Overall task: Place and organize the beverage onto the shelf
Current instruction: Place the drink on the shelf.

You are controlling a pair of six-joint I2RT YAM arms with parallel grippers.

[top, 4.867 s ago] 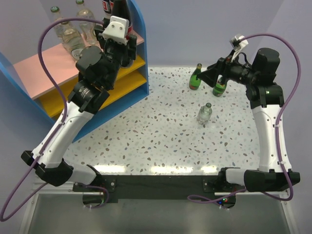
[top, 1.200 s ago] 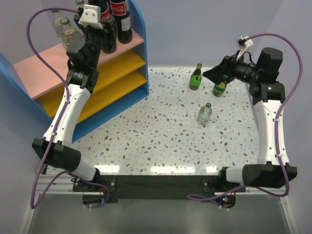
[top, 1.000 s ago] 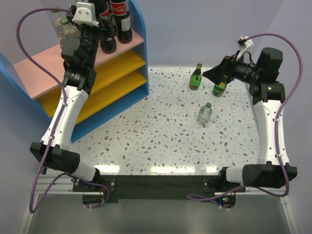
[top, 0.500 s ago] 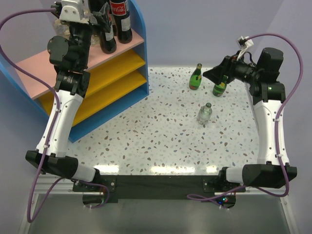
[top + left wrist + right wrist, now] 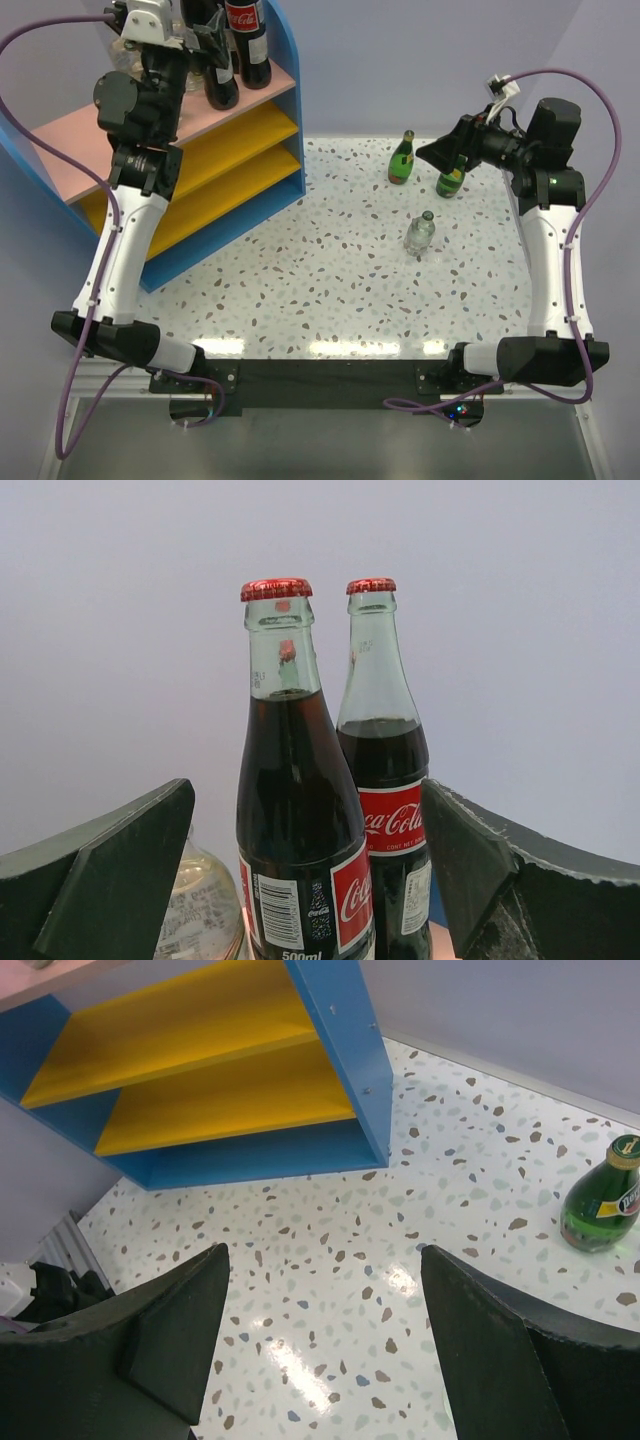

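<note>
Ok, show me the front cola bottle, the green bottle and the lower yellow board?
front cola bottle [image 5: 300, 810], left wrist view, dark body above the label.
green glass bottle [image 5: 595, 1215], right wrist view, green body beside its label.
lower yellow board [image 5: 220, 1100], right wrist view, bare top surface.

We see glossy glass in the two cola bottles [image 5: 300, 820], clear at the neck, each under a crimped red cap [image 5: 276, 588] that looks like metal. Their labels [image 5: 395, 820] look smooth and printed. The left gripper [image 5: 307, 790] has fingers [image 5: 110, 870] of dark green matt plastic, and the right gripper [image 5: 325, 1250] looks the same. The shelf [image 5: 335, 1020] looks smooth and matt, on its blue panel and its yellow boards [image 5: 200, 1030] alike. The tabletop [image 5: 330, 1360] is speckled, stone-like and polished, with glare on it. The green bottle [image 5: 600, 1210] is shiny glass. The arm links [image 5: 122, 250] are glossy white plastic.
</note>
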